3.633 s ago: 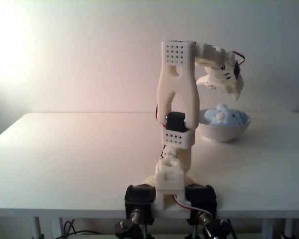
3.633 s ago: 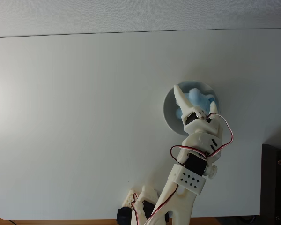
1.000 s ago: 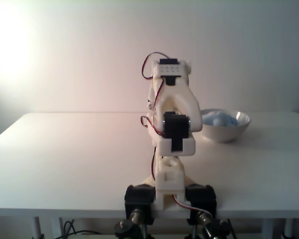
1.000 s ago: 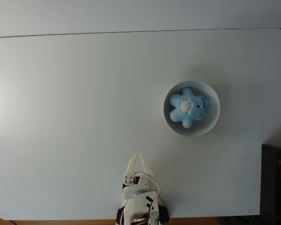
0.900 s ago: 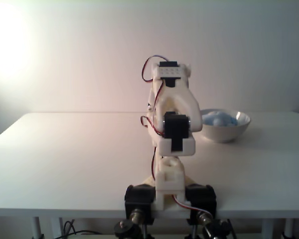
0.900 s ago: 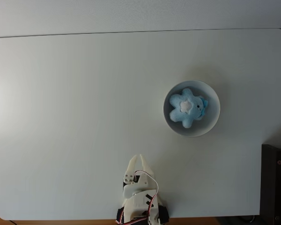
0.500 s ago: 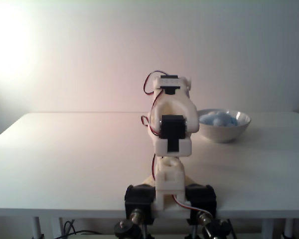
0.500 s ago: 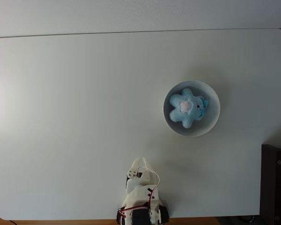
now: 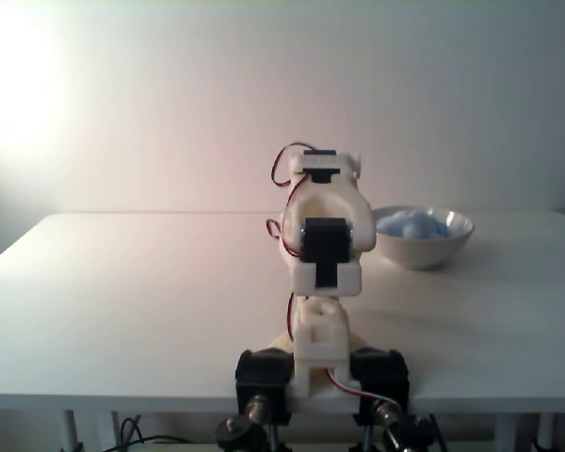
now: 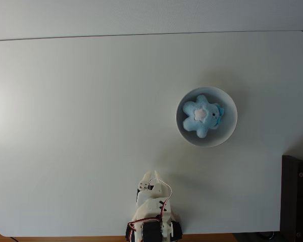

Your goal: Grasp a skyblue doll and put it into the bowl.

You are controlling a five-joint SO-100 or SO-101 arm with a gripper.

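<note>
Jaws (image 10: 150,176) look closed and empty; doll (image 10: 201,115) sits in bowl (image 10: 231,132), so little risk remains.

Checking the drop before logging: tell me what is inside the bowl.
The skyblue doll lies inside the white bowl, whitish patch facing up. The bowl's floor beneath the doll is covered, so anything under it cannot be seen.
</note>
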